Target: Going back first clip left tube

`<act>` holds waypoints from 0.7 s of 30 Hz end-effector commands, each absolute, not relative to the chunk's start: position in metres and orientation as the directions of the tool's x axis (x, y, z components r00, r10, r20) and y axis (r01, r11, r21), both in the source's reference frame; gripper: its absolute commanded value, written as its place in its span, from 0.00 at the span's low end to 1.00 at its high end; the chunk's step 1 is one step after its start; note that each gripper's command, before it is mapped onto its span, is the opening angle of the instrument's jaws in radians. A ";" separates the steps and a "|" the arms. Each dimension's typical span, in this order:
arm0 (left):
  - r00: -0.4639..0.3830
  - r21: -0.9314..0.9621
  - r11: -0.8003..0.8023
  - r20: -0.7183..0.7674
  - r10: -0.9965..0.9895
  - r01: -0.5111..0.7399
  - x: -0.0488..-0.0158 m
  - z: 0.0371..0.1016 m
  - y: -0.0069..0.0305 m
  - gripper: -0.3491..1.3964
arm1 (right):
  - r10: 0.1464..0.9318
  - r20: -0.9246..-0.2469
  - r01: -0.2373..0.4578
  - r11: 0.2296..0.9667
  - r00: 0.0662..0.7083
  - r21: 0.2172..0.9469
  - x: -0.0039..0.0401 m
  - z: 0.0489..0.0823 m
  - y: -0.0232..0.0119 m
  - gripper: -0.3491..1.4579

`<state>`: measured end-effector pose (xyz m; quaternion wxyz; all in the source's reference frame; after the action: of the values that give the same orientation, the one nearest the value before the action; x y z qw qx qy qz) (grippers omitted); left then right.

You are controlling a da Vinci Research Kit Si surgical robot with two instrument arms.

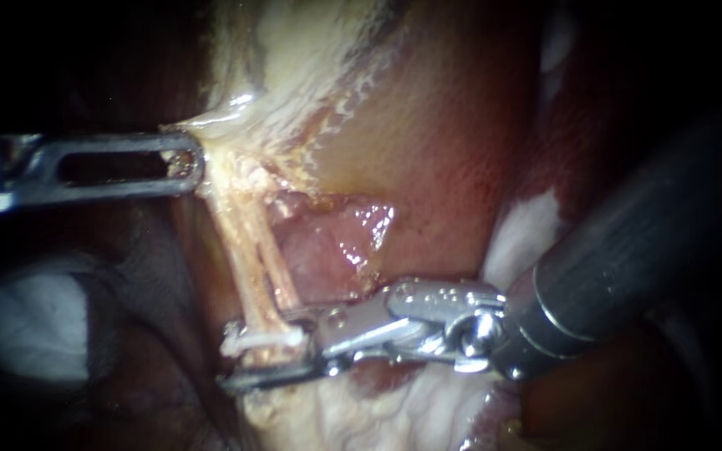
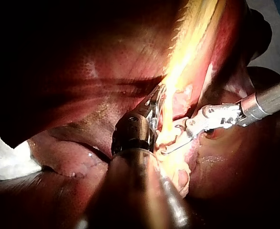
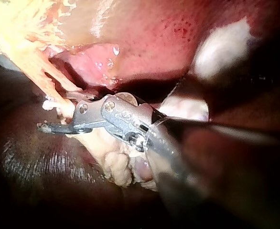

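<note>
I count two instruments, two tubes (image 1: 248, 250) and one white clip (image 1: 261, 339). The clip lies across the left tube's lower end, between the parted jaws of my right instrument (image 1: 265, 361). My left instrument (image 1: 185, 163) is clamped on pale tissue (image 1: 219, 117) above the tubes.

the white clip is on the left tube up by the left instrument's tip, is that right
Not quite. The white clip is on the left tube, but low down between the open jaws of the right instrument, well away from the left instrument. The endoscope view shows it.
</note>
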<state>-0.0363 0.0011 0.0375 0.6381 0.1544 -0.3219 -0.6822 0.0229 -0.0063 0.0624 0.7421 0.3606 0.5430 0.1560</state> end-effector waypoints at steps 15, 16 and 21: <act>-0.140 0.635 0.020 0.200 -0.970 0.772 -0.0365 0.0373 0.0010 0.00 | 0.510 -0.818 0.161 0.813 0.266 0.559 0.0259 0.0629 -0.0054 0.52; -0.140 0.635 0.020 0.200 -0.970 0.773 -0.0365 0.0373 0.0010 0.00 | 0.501 -0.825 0.162 0.819 0.262 0.550 0.0260 0.0629 -0.0053 0.52; -0.140 0.635 0.019 0.200 -0.970 0.773 -0.0366 0.0372 0.0010 0.00 | 0.467 -0.848 0.166 0.842 0.252 0.513 0.0263 0.0634 -0.0045 0.52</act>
<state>-0.0366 0.0010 0.0372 0.6375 0.1533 -0.3214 -0.6833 0.0263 -0.0043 0.0635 0.7459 0.2611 0.6046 0.0993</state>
